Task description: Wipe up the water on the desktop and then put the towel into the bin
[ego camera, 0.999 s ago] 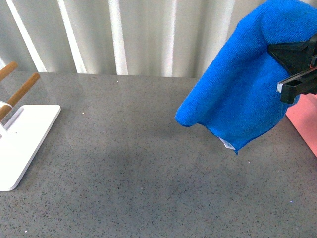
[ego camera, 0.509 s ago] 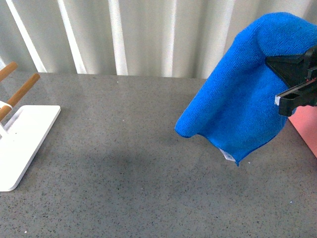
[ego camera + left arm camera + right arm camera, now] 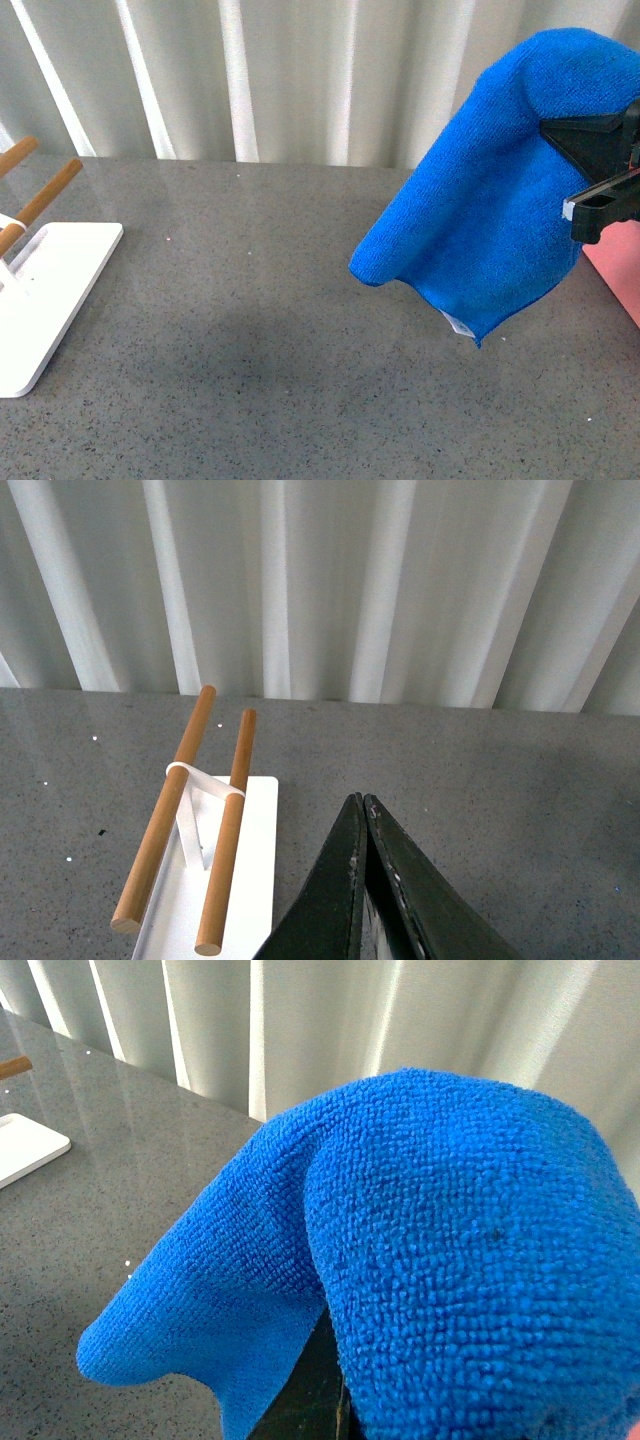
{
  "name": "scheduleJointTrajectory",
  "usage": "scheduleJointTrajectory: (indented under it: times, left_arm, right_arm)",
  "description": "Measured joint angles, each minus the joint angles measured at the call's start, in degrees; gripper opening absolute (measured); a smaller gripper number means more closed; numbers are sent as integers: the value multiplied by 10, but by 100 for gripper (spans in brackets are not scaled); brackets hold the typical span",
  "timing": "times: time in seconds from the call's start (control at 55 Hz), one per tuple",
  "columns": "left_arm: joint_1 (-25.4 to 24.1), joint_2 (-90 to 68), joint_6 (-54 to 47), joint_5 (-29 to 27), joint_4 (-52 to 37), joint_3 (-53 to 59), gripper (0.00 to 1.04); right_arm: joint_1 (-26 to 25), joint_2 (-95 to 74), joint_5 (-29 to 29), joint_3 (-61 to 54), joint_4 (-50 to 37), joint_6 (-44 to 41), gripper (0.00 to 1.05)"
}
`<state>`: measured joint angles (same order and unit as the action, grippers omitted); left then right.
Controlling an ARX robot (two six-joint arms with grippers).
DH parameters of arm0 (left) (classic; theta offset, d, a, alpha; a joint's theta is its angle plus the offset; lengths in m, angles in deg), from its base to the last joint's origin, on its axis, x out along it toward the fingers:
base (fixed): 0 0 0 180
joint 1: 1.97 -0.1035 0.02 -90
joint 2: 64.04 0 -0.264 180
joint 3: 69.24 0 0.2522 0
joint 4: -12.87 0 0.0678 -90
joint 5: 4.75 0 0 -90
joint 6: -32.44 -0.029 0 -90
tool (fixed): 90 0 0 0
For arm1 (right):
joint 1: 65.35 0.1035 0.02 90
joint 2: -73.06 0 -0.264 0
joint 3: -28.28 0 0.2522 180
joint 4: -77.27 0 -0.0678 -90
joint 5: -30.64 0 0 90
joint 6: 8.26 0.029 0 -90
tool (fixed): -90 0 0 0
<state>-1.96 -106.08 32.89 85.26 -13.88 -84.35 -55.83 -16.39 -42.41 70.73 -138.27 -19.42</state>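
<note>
The blue towel (image 3: 490,220) is hanging in the air over the right side of the desktop (image 3: 250,330), draped over and pinched by the right gripper (image 3: 558,165), its white label (image 3: 457,322) dangling at the lowest corner. The pink bin (image 3: 615,262) is showing just beside it at the right edge. Bare grey desktop is stretching wide to the left, as far as the white stand (image 3: 50,290) with its wooden rods (image 3: 40,195). The left gripper (image 3: 362,805) is hovering near that stand, jaws pressed together on nothing. A pale curtain (image 3: 300,70) is closing off the far edge.
</note>
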Motion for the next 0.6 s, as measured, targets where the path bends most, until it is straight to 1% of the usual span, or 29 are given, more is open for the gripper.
scheduleJointTrajectory:
  times: [0.327, 0.599]
  left_arm:
    - [0, 132, 0, 0, 120, 1, 4]
    - [0, 207, 0, 0, 190, 1, 4]
  right_arm:
    - [6, 0, -5, -1, 4, -2, 4]
    - [8, 0, -6, -1, 9, -4, 4]
